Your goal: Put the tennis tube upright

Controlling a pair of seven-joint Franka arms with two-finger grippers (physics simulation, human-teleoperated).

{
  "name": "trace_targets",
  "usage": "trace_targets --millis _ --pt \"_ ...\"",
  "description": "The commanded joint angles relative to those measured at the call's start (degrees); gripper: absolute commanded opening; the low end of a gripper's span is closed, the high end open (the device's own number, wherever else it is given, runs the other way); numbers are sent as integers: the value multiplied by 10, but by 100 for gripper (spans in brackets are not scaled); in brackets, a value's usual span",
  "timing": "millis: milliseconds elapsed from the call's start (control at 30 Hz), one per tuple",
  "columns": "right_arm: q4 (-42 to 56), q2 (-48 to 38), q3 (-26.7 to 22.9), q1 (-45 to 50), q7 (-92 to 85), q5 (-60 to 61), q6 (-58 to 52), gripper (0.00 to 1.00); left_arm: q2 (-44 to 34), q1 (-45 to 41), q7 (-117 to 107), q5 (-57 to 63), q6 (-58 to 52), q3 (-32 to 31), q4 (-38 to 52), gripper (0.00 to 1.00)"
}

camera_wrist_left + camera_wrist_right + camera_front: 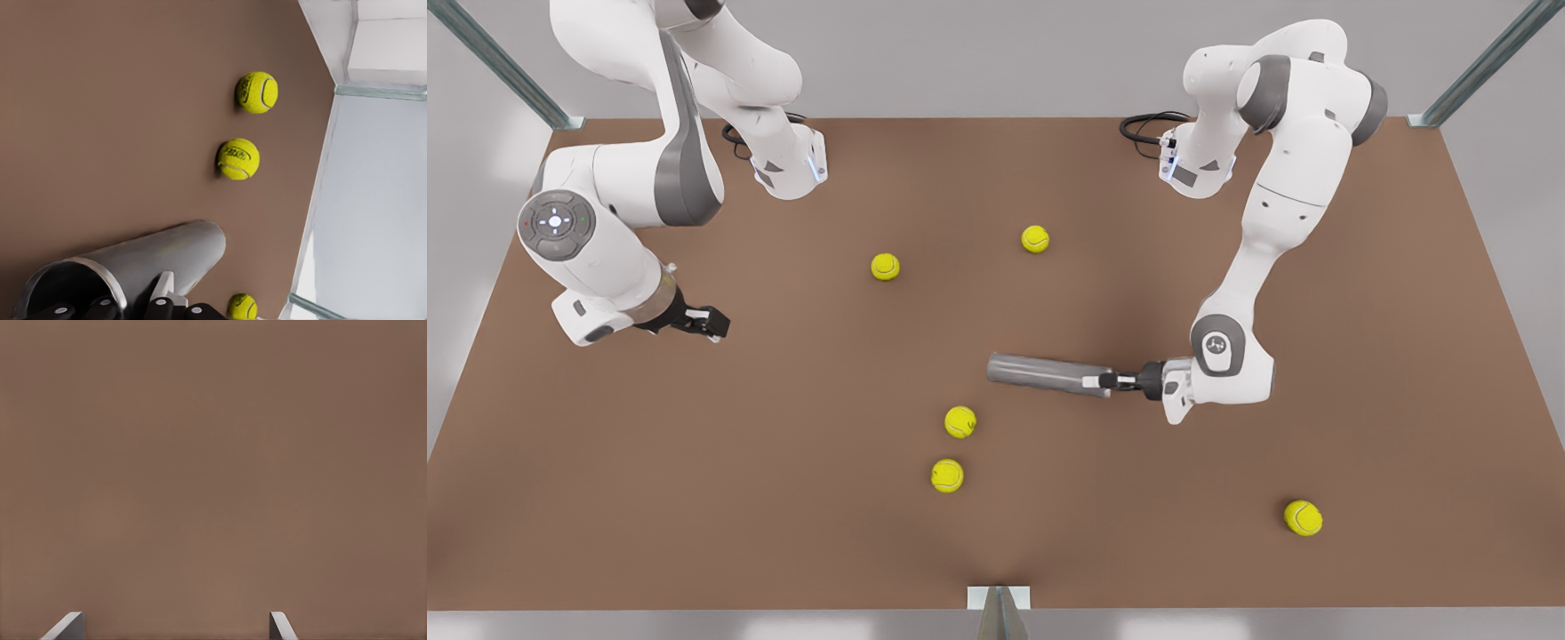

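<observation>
tennis tube (1040, 373) lying on table (694, 489)

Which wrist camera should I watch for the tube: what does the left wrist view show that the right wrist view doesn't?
Left wrist view adds: the tennis tube lying on its side, the left gripper at its open rim, and three tennis balls. Right wrist view adds: the right gripper, its fingers apart, waiting above bare surface. Shared: the brown table.

Five small yellow-green tennis balls sit on the brown bench (694, 498). Two balls (960, 421) (947, 476) lie close together, near the tool by the tube. Two more (885, 267) (1035, 238) rest farther off. The last ball (1303, 517) sits alone, well apart.
</observation>
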Motion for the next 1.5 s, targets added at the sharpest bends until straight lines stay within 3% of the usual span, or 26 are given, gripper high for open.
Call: trace_targets --millis 0,633,700,733,1467 --pt "0 0 1 0 0 0 0 100 1 0 -2 99 3 -1 0 21" --pt "22 11 -3 -10 -1 -4 -1 100 4 1 21 168 3 12 11 21" --pt "24 11 -3 -9 4 -4 -4 100 10 1 27 168 4 13 11 95" --pt "24 11 -3 -10 3 -4 -4 100 10 1 28 168 4 13 11 100" --pt "40 36 1 0 5 2 1 100 29 -7 25 161 3 14 11 100"
